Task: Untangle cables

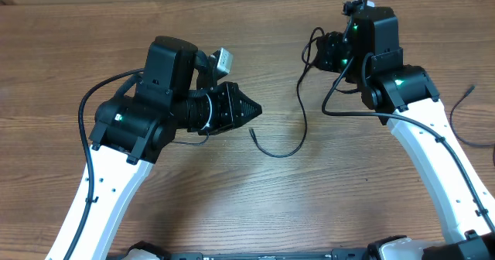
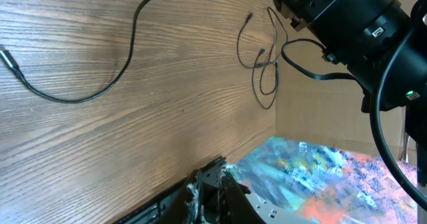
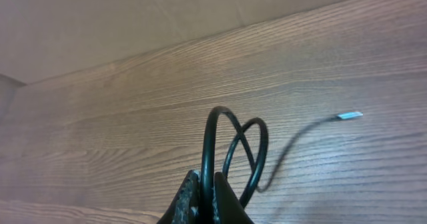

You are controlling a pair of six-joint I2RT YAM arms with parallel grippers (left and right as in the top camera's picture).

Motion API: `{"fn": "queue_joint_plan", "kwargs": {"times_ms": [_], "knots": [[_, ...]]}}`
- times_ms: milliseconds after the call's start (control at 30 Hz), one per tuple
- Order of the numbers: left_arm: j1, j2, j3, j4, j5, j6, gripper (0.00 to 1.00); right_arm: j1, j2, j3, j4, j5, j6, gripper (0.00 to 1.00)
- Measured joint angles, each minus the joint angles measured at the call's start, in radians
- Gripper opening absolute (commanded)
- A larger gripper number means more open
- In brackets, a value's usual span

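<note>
A thin black cable point(image 1: 300, 113) runs from my right gripper point(image 1: 319, 47) down the table, curves left and ends in a small plug point(image 1: 252, 133) just below my left gripper point(image 1: 255, 109). In the right wrist view my right gripper point(image 3: 208, 184) is shut on the cable point(image 3: 212, 137), which loops above the fingers and trails off to a silvery plug point(image 3: 349, 115). The left wrist view shows the same long cable point(image 2: 133, 31) lying on the wood. Tangled loops point(image 2: 267, 64) hang under the right arm point(image 2: 353, 31). My left gripper point(image 2: 215, 187) is shut and holds nothing.
Another thin black cord point(image 1: 458, 113) lies near the right edge of the wooden table point(image 1: 193, 190), beside the right arm. The left wrist view shows the table's far edge point(image 2: 275, 127), with a colourful patterned surface point(image 2: 333, 177) beyond it.
</note>
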Motion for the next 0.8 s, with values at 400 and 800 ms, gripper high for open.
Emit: {"fn": "queue_joint_plan", "kwargs": {"times_ms": [400, 800], "knots": [[0.004, 0.007, 0.000, -0.052, -0.172, 0.038, 0.13, 0.000, -0.007, 0.000, 0.074, -0.452, -0.126, 0.04], [0.008, 0.146, 0.000, -0.067, -0.185, -0.010, 0.14, 0.000, -0.077, 0.000, 0.087, -0.761, -0.231, 0.04]]}}
